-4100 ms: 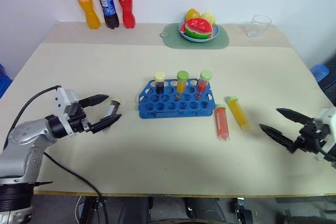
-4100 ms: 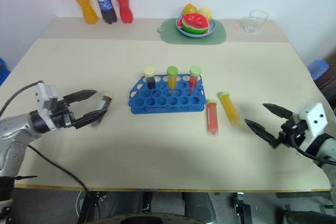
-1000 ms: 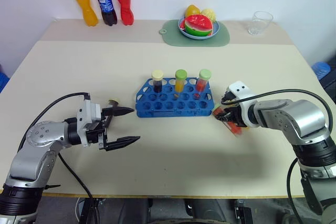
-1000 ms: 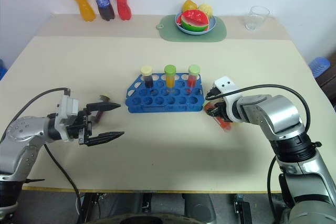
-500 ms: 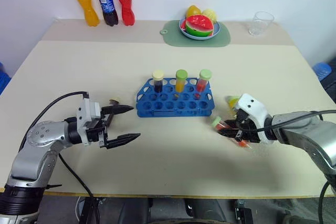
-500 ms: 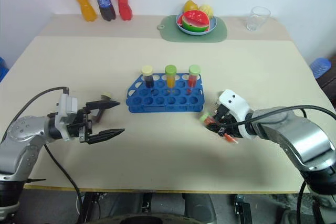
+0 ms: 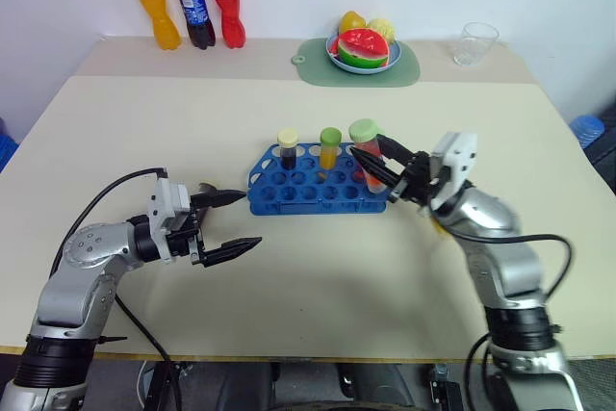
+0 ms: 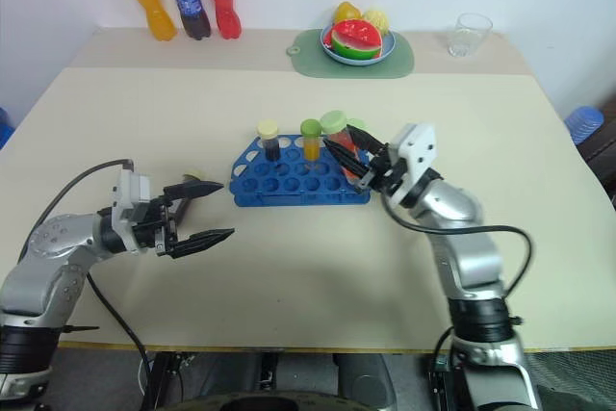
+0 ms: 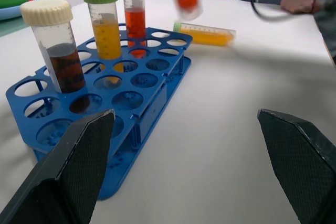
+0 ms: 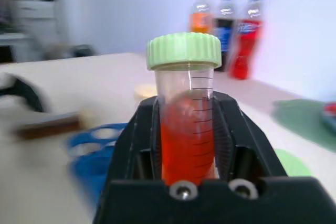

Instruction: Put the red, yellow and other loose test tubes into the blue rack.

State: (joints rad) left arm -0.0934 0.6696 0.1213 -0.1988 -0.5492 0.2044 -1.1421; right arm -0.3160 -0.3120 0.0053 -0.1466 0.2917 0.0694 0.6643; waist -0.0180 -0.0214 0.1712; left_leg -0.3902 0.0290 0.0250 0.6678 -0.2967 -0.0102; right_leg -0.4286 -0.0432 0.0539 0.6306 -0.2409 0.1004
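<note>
1. One red tube (image 7: pixel 365 148), upright and clamped in the right gripper (image 7: pixel 371 159), hangs at centre frame over the blue rack's (image 7: pixel 313 194) right end.
2. Left gripper (image 7: pixel 227 221) gapes wide, empty, lower left.

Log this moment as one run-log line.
right gripper: shut on red test tube, over blue rack | left gripper: open, empty | yellow test tube: loose on table
</note>
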